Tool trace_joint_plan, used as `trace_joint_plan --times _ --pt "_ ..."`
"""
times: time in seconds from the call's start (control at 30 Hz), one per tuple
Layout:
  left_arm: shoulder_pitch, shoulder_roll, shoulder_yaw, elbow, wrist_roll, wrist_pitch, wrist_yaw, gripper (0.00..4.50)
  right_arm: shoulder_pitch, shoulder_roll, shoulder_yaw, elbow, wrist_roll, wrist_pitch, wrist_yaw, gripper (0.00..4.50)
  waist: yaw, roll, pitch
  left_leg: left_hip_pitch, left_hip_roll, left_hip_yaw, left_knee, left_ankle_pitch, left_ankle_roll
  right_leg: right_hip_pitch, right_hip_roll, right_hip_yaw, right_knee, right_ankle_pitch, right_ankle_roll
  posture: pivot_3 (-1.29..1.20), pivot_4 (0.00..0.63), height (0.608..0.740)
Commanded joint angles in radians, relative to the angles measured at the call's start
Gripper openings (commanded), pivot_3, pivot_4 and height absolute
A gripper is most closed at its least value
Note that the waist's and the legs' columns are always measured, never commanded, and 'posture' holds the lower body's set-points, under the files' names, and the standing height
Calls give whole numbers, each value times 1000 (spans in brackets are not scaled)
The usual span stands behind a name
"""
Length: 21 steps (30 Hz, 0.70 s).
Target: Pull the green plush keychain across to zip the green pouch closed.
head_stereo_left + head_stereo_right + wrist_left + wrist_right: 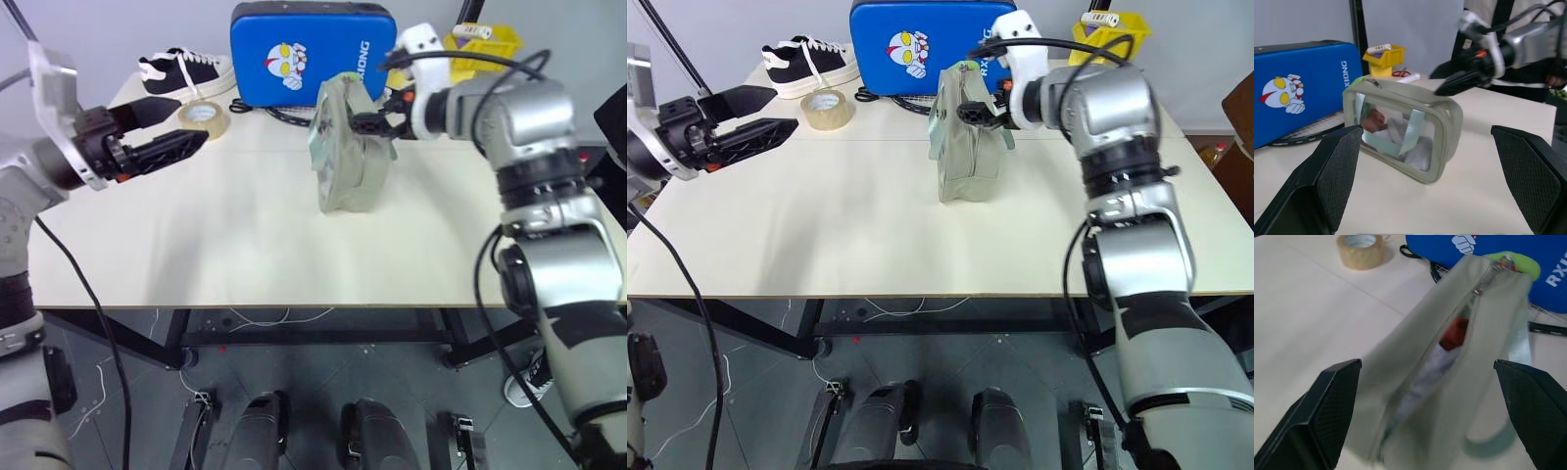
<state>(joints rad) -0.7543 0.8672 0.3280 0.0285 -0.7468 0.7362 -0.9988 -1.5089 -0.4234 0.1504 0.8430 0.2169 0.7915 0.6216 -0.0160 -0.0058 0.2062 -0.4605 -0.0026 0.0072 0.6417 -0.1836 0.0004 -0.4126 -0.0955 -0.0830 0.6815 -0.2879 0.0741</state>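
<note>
Green pouch (345,152) standing on its edge on the table (245,245), zip side up and gaping, red and white stuff inside. Green plush keychain (1513,260) at the zip's far end, by the blue pad (304,49). Right gripper (377,122) above pouch, wide open, holding nothing, likely ready to grab. Left gripper (171,132) well aside, wide open, holding nothing

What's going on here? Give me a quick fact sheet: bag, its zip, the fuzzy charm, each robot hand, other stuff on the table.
bag: green pouch standing upright on the table
zip: open along the top
charm: green plush keychain at the zip's far end
right end effector: open, at the pouch's top
left end effector: open, raised, apart from the pouch
other: blue pad, tape roll, black shoe, yellow bin
</note>
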Motion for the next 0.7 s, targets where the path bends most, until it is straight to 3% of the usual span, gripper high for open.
trace_joint_plan --times 0.03,0.17,0.27,0.5,0.6,0.7 --pt "-6 9 14 -32 -8 -20 -2 4448 -118 61 -29 171 -49 -133 -23 4500 -3 0 0 0 0 0 0 0 0 0 0 0 0 0 0 0 150 740" --pt "0 9 13 -46 -9 -19 0 4448 -170 135 -43 354 -105 -230 -90 4500 0 0 0 0 0 0 0 0 0 0 1 1 0 0 0 0 150 740" --pt "16 17 17 -62 -8 -18 -1 4500 -178 173 -46 421 -139 -238 -86 3727 -3 0 0 1 0 1 0 0 0 0 0 1 0 0 0 0 150 740" --pt "45 26 28 -89 -9 -16 9 4500 -193 197 -78 452 -184 -280 -99 63 -3 0 0 1 0 1 -1 0 0 -1 1 2 1 0 0 0 150 740" --pt "47 26 25 -90 -11 -16 12 4500 -210 187 -85 441 -194 -278 -54 20 -4 0 0 1 0 1 -1 0 0 -1 1 2 1 0 0 0 150 740" --pt "39 23 15 -82 -6 -19 11 4500 -217 148 -41 395 -233 -303 118 20 -4 0 0 1 0 1 -1 0 0 -1 1 2 1 0 0 0 150 740"
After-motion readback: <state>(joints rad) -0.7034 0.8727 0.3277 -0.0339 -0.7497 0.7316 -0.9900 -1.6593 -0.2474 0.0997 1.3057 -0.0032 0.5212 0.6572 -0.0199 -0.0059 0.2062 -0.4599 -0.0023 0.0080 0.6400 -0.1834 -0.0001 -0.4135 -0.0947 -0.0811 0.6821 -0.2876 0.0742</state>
